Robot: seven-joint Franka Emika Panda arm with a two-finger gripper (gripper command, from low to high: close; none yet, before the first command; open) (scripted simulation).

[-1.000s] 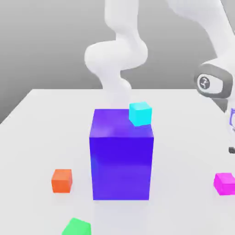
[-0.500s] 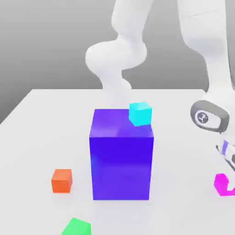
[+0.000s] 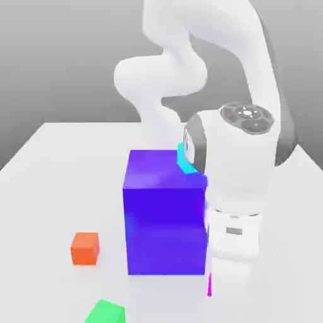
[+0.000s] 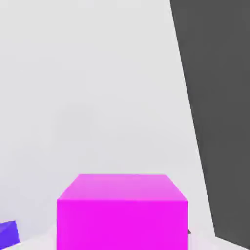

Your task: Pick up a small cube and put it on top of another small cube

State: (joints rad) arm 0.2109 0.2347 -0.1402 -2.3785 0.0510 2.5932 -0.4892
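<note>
A plain grey backdrop stands behind my white desk (image 3: 44, 164), and the big blue block (image 3: 165, 214) in its middle is my landmark. A second ago my claw hung apart off the exterior view's right, with the pink cube (image 4: 122, 212) lying on the desk well to the right of the block. Half a second ago I had dropped onto that cube. Now I have swung in toward the block and brought the cube along: in the hand view it sits right up against the camera, so I judge my claw clamped on it, though the fingers themselves are hidden. In the exterior view a thin pink sliver (image 3: 209, 285) peeks out beneath my hand, just beside the block's lower right corner. That means the pick looks done and the carry is under way.

My hand (image 3: 233, 249) points straight down, close against the block's right face, with the wrist bulging above it and the upper arm arching back over the block. My wrist covers most of the cyan cube (image 3: 182, 159) at the block's top right edge. The orange cube (image 3: 84, 248) lies left of the block, and a green one (image 3: 105, 312) lies in front of it, to the left.
</note>
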